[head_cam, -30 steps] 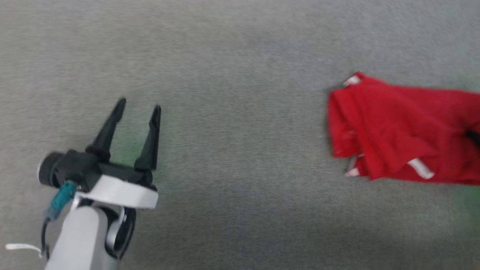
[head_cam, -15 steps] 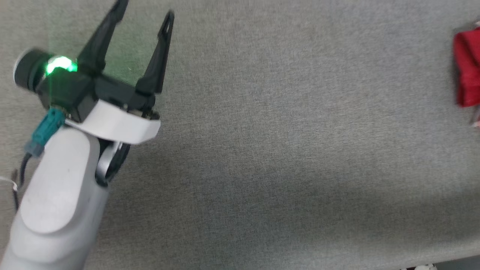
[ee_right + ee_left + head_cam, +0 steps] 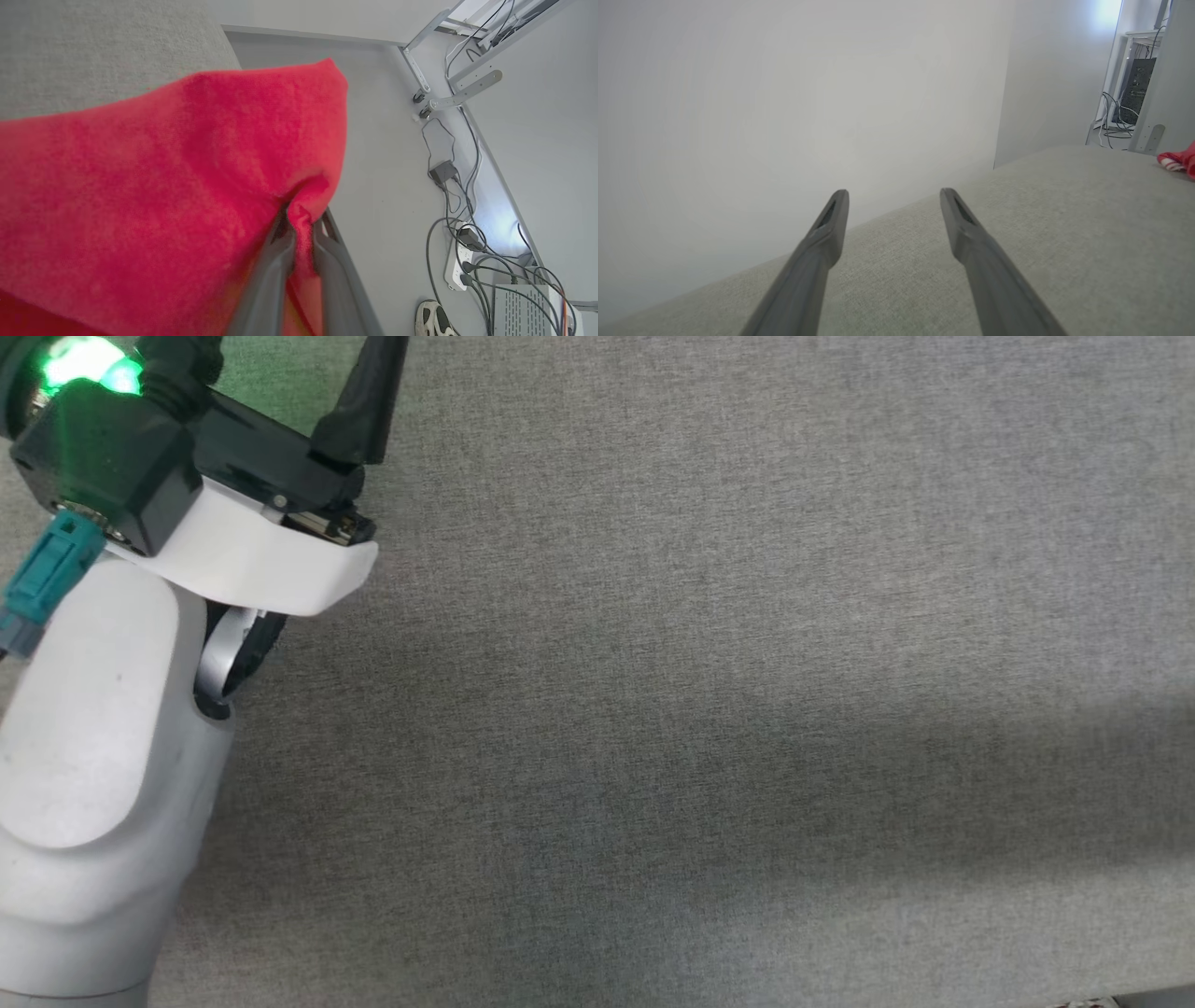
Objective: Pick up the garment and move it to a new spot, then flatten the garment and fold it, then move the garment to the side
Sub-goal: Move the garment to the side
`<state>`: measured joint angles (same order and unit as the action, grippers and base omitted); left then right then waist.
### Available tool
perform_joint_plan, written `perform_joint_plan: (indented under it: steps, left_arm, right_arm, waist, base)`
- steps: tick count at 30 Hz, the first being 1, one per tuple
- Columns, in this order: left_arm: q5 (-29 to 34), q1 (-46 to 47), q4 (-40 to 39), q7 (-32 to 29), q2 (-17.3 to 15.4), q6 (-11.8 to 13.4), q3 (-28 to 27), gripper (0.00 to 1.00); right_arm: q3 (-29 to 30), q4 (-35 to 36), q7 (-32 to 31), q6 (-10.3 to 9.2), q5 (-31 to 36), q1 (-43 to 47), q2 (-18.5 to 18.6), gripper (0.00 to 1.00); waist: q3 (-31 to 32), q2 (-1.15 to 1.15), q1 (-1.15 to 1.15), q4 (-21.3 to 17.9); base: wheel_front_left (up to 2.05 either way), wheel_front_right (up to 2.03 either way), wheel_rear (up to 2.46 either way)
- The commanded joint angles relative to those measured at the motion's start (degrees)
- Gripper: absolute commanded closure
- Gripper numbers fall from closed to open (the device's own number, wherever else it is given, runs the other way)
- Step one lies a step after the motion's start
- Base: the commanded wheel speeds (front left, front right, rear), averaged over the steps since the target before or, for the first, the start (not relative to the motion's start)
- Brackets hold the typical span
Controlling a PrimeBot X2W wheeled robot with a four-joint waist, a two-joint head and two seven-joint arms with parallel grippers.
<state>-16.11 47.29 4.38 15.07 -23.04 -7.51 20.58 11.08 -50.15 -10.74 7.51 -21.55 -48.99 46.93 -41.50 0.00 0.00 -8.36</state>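
The right gripper [image 3: 302, 219] is clenched on the garment [image 3: 163, 186]. In its own wrist view the two dark fingers pinch a small fold of red cloth between their tips, and the rest of the shirt spreads up and to the left of them, in front of the grey fabric surface [image 3: 93, 46]. To the right of those fingers lie pale floor [image 3: 383, 140], cables [image 3: 448, 224], a power strip [image 3: 460, 266] and a shoe [image 3: 434, 319]. The left gripper [image 3: 893, 196] is released, fingers spread wide with nothing between them, low over the same surface, a blank white wall [image 3: 784, 93] ahead. Well off to its right, at the edge of its wrist view, a red corner of the garment [image 3: 1176, 161] with a white striped end peeks in; whether it rests on the surface is unclear. The head view adds the left arm's pale forearm [image 3: 84, 756] and a green light [image 3: 84, 364] on the wrist, grey surface stretching away to the right.
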Motion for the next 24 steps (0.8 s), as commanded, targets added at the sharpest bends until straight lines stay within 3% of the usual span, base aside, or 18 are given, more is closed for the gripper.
perform_joint_plan:
  steps: [1,7,9,10,16,24]
  left_arm:
    - [0.4,0.9,-0.2,0.1,-0.2,0.1,0.0,0.0]
    - [0.4,1.0,0.6,0.1,-0.5,0.1,-0.2,0.0]
    - [0.1,0.8,0.8,0.1,-0.5,0.1,-0.2,0.0]
    - [0.0,0.7,1.0,0.1,-0.4,0.1,-0.4,0.0]
    - [-0.4,-2.4,2.6,0.1,0.9,0.1,-2.1,0.0]
    - [-0.6,-13.3,6.2,0.1,4.4,0.1,-6.1,0.0]
  right_arm:
    - [-0.5,-1.8,1.2,-0.04,1.5,-1.4,-0.3,1.0]
    - [-1.4,-8.5,4.7,-0.04,3.8,-5.5,-1.5,1.0]
    - [-2.1,-9.9,5.5,-0.04,3.9,-6.5,-1.7,0.29]
    - [-2.5,-10.7,6.0,-0.04,4.0,-6.9,-1.8,0.0]
    - [-6.5,-12.1,8.4,-0.04,4.0,-6.7,-2.6,0.0]
    - [-16.5,-7.2,11.2,-0.04,-1.1,-1.9,-9.1,0.0]
  waist:
    - [-0.2,0.0,0.0,0.2]
    - [0.0,0.0,0.0,0.4]
    - [0.3,0.0,0.0,0.5]
    - [0.6,0.0,0.0,0.6]
    - [3.9,0.0,0.0,1.3]
    - [13.8,0.0,0.0,3.4]
  base:
    - [0.0,0.0,0.0]
    - [0.0,0.0,0.0]
    - [0.0,0.0,0.0]
    - [0.0,0.0,0.0]
    - [0.0,0.0,0.0]
    - [0.0,0.0,0.0]
